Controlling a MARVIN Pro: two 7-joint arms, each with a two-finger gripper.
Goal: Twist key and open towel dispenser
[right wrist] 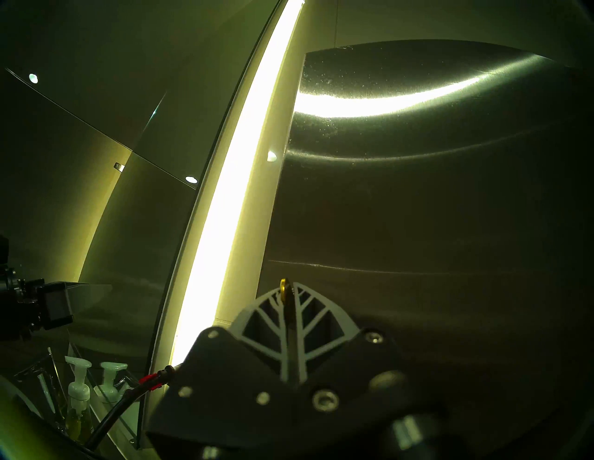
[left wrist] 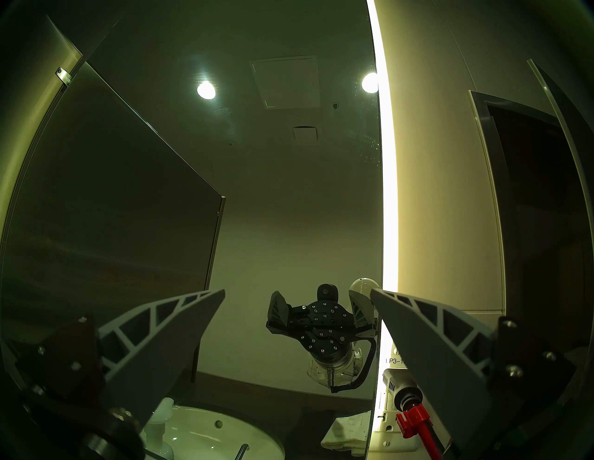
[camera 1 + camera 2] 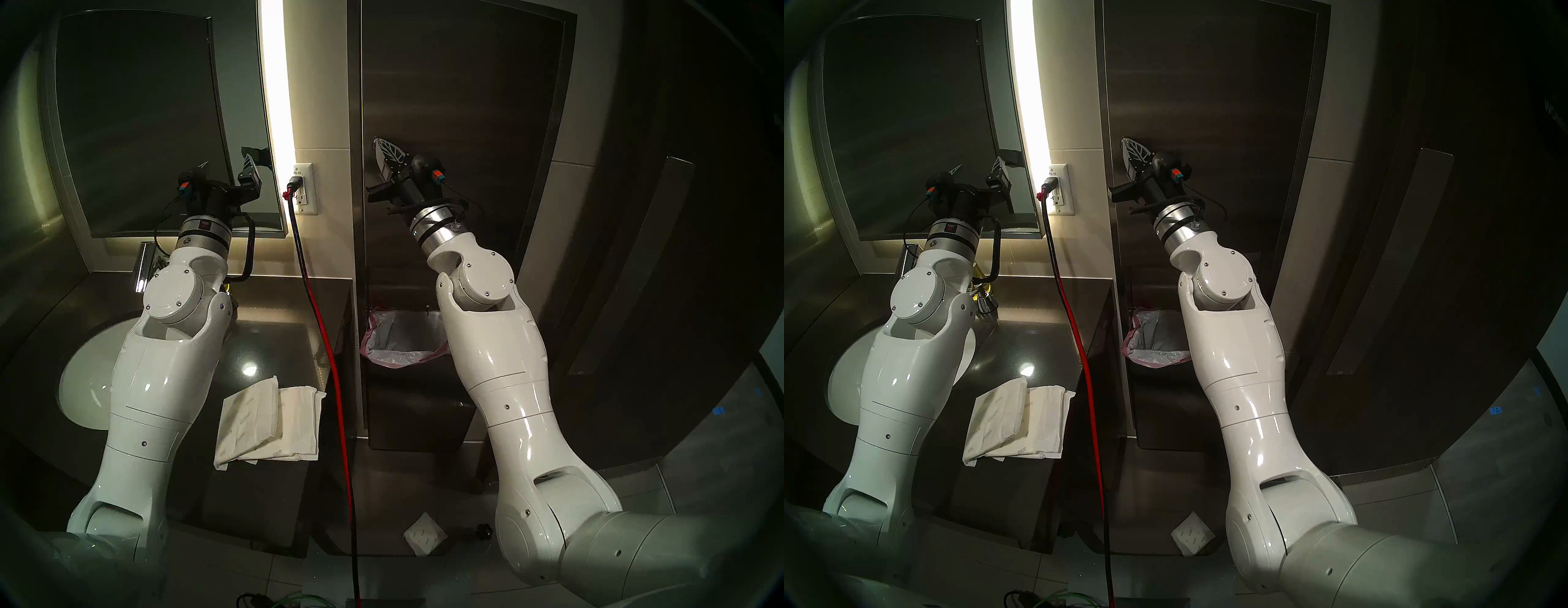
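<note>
The towel dispenser [image 3: 458, 106] is a tall brushed-steel wall cabinet right of the light strip; its door looks flush and closed. It also shows in the head stereo right view [image 3: 1208, 106] and fills the right part of the right wrist view [image 1: 418, 208]. My right gripper [image 3: 376, 144] [image 3: 1124, 141] [image 1: 288, 286] is pressed to the door's left side, fingers together. The amber head of the key [image 1: 283, 287] shows pinched between the fingertips; its shank and the lock are hidden. My left gripper [image 3: 227, 164] [image 2: 297, 290] is open and empty in front of the mirror.
The mirror [image 3: 140, 127] and a bright light strip [image 3: 275, 85] stand left of the dispenser. A black-red cable [image 3: 335, 361] hangs from the wall outlet [image 3: 304, 189]. Paper towels [image 3: 267, 420] lie on the counter by the sink [image 3: 85, 382]. The waste bin [image 3: 403, 335] sits below.
</note>
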